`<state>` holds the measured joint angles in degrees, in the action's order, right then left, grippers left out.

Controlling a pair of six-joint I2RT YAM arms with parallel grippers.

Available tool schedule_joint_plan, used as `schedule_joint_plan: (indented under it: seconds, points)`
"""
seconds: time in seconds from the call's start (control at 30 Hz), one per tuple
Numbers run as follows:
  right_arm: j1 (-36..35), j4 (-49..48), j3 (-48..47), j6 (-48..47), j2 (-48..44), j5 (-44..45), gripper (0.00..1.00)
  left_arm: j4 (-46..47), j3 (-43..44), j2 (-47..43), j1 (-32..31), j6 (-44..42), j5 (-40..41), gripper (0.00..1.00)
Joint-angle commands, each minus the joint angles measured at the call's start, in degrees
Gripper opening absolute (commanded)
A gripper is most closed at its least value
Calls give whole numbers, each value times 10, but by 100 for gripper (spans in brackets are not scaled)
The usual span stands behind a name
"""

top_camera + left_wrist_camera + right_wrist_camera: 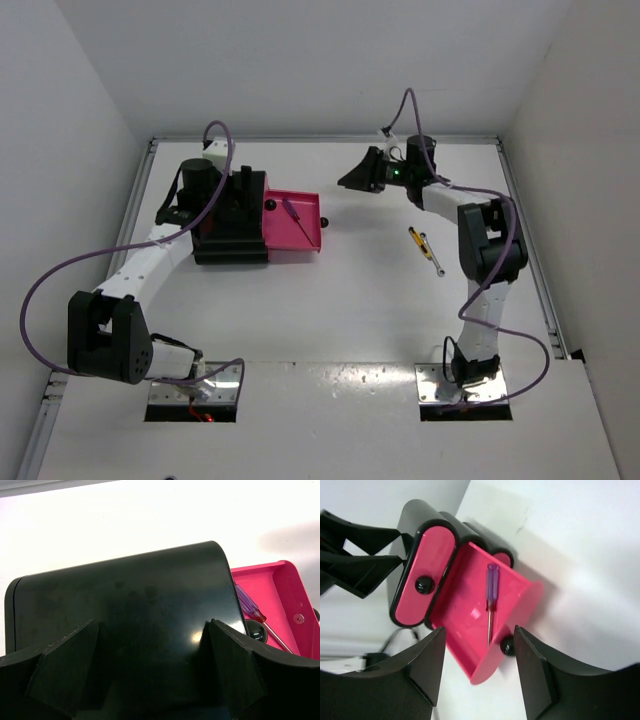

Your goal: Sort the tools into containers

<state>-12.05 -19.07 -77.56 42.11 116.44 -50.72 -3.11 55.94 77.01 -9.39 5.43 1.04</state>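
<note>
Our left gripper [147, 675] straddles the black cabinet [125, 605], jaws wide, likely steadying it. The purple screwdriver [492, 592] lies in the open pink drawer [303, 243]. Our right gripper [479, 655] hovers above, jaws partly open and empty. The yellow-handled tool [418, 238] waits on the desk [370, 300].

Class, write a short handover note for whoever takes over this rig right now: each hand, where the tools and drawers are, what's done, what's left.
Left hand: open, over the top of the black cabinet, holding nothing.
Right hand: open, empty, facing the pulled-out drawer.
Done: purple screwdriver lies in that drawer.
Left: yellow-handled tool on the table, with a slim silver piece at its end, possibly the wrench. Scissors not in view. Drawer to close.
</note>
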Motion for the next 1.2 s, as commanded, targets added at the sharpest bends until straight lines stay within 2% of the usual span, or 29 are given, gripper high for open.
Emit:
schedule_joint_plan:
  seconds: [0.0, 0.1, 0.3, 0.43, 0.97, 1.17]
  points:
    - [6, -118, 46, 135, 36, -76, 57, -92, -31, 15, -2, 4, -18, 100]
    - [6, -198, 78, 198, 49, -90, 57, -92, -37, 10, -2, 4, -13, 100]
    - [1, -268, 99, 268, 85, -103, 57, -92, -44, 4, -2, 4, -7, 100]
    - [1, -375, 111, 346, 119, -115, 57, -92, -49, 4, -2, 4, -7, 100]
    - [-10, -519, 87, 488, 221, -139, 57, -92, -49, 9, -2, 4, -7, 100]
    - [-22, -526, 68, 517, 258, -149, 51, -92, -49, 9, -2, 4, -7, 100]
